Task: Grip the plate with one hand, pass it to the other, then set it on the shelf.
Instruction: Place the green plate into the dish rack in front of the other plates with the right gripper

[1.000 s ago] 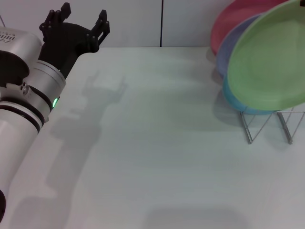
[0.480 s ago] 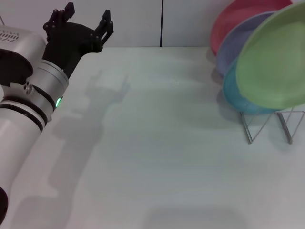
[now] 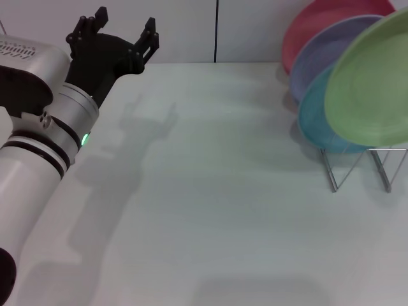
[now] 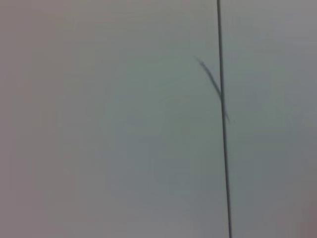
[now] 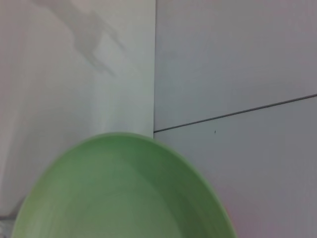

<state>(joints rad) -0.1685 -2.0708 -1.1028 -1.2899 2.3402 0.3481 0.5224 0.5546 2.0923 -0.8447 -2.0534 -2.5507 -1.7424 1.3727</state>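
The light green plate (image 3: 373, 89) hangs tilted at the far right of the head view, in front of the plates standing on the silver wire rack (image 3: 335, 173). It fills the lower part of the right wrist view (image 5: 119, 198), very close to that camera. The right gripper itself shows in no view. My left gripper (image 3: 123, 25), black and clawed on the thick white arm, is open and empty at the back left above the table, far from the plate. The left wrist view shows only a pale wall with a dark seam.
A turquoise plate (image 3: 315, 121), a lavender plate (image 3: 319, 60) and a pink-red plate (image 3: 312, 25) lean on the rack behind the green one. The white table (image 3: 223, 191) runs back to a wall with a dark vertical seam (image 3: 216, 32).
The green plate has shifted to the right, uncovering more of the turquoise and lavender plates. My left arm has moved a little to the right, its gripper still open.
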